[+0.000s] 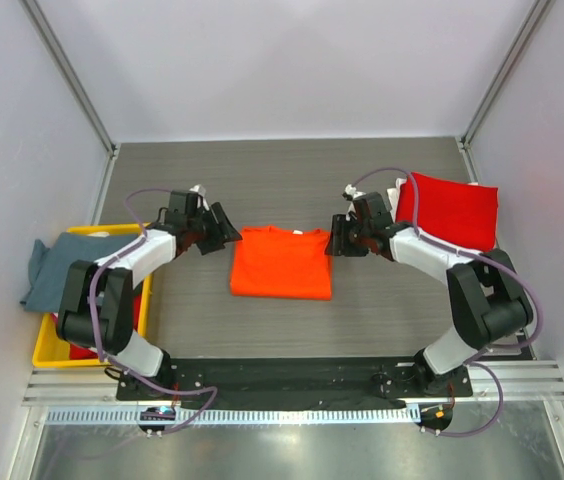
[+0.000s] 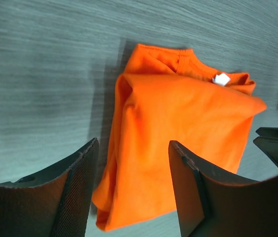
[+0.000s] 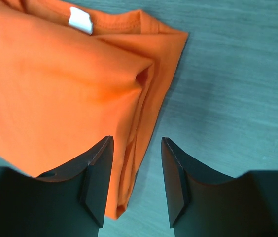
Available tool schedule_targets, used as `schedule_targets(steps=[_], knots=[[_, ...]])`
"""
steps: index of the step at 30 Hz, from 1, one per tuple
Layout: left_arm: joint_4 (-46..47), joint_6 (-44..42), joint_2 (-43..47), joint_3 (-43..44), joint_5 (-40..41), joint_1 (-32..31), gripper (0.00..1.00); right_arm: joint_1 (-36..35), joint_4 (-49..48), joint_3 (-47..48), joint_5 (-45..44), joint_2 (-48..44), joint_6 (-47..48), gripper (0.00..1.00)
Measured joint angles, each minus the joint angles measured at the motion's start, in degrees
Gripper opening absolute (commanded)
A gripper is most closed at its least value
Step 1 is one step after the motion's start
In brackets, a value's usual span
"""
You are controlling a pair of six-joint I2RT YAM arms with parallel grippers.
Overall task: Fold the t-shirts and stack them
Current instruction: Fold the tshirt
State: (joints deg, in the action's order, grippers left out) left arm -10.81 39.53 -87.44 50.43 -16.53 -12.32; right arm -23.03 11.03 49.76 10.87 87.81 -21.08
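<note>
The orange t-shirt (image 1: 281, 262) at frame centre is soft matt cloth with a small white label (image 2: 221, 78). The red t-shirt (image 1: 449, 208), upper right, and the grey-blue t-shirt (image 1: 52, 268), at left, look equally matt. The table (image 1: 282, 180) is dull grey with fine wood grain. The yellow bin (image 1: 47, 350) is smooth plastic. The left gripper (image 2: 132, 143) has matt black fingers (image 2: 198, 197), one pad (image 2: 77, 197) finely cross-hatched.

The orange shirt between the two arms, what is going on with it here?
The orange t-shirt lies folded in the middle of the table. The left gripper and the right gripper are at its side edges, both open, holding nothing. A folded red t-shirt lies at the far right; a grey-blue t-shirt hangs over the yellow bin on the left.
</note>
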Motion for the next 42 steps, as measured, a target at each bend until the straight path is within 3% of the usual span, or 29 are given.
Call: schedule_targets(steps=[10,13,15,18,20,26,36,42], knots=[[4.5,-1.2,-8.4,3.6,-0.3,0.0,0.46,0.0,-0.1,7.9,0.0,8.7,2.6,0.44],[5.0,-1.2,-9.5,4.8,-0.6,0.0,0.38,0.0,-0.7,9.0,0.4,10.8,2.6,0.38],[5.1,-1.2,-9.9,5.4,-0.9,0.0,0.27,0.0,-0.7,9.3,0.7,11.8,2.6,0.35],[5.4,-1.1,-10.8,6.2,-1.6,0.0,0.11,0.0,-0.6,10.1,1.0,13.2,2.6,0.25],[5.6,-1.0,-11.4,6.8,-2.0,0.0,0.00,0.0,-0.7,10.8,1.4,13.9,2.7,0.04],[6.5,-1.0,-11.4,7.0,-3.1,0.0,0.00,0.0,-0.8,11.4,2.0,13.7,2.0,0.01],[8.2,-0.5,-3.7,4.6,-4.2,0.0,0.00,0.1,-0.7,7.2,0.6,3.1,0.0,0.01],[9.2,-0.5,-8.6,7.1,-5.2,0.0,0.00,1.2,-0.6,6.9,-0.5,4.2,-0.7,0.01]])
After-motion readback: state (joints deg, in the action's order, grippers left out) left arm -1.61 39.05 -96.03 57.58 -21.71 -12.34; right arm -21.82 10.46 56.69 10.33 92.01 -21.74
